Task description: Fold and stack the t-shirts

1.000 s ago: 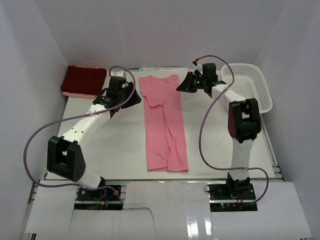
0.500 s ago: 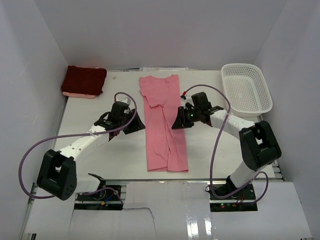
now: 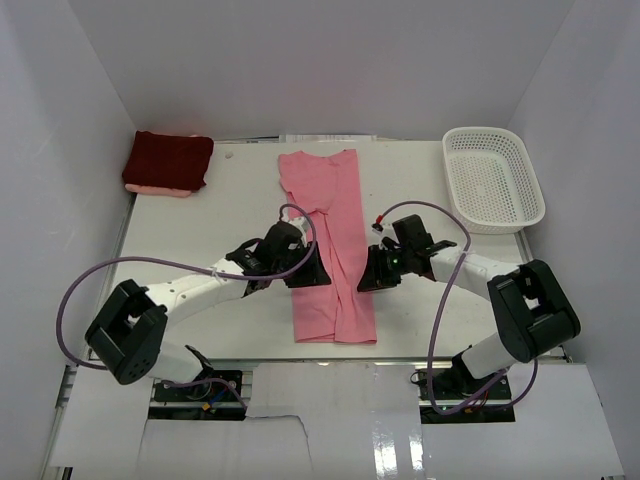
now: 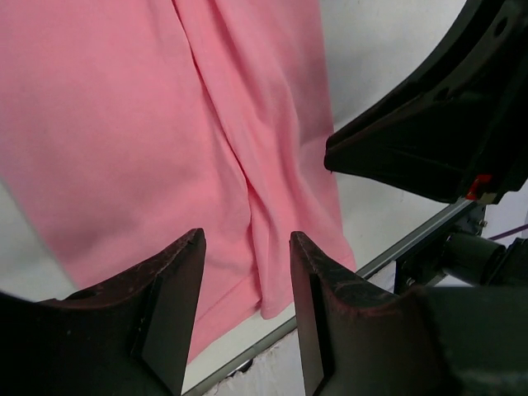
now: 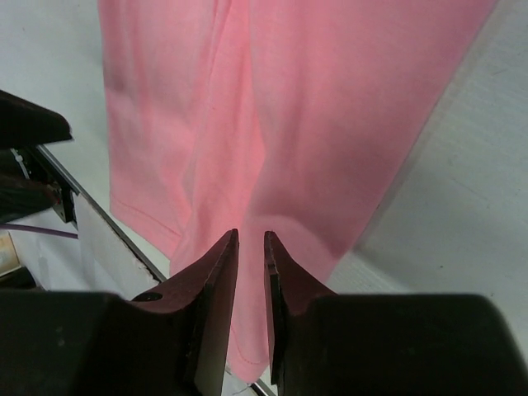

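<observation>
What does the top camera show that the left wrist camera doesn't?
Only the top view shows the folded maroon t-shirt at the back left and the white basket at the back right. Only the left wrist view shows up close that the left pincer is open over the cloth. Both show the pink t-shirt and part of the right arm beside it.

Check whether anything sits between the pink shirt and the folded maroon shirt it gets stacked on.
Nothing visible does. Only bare table lies between the pink shirt and the maroon shirt in the far left corner. The basket stands on the opposite side.
</observation>
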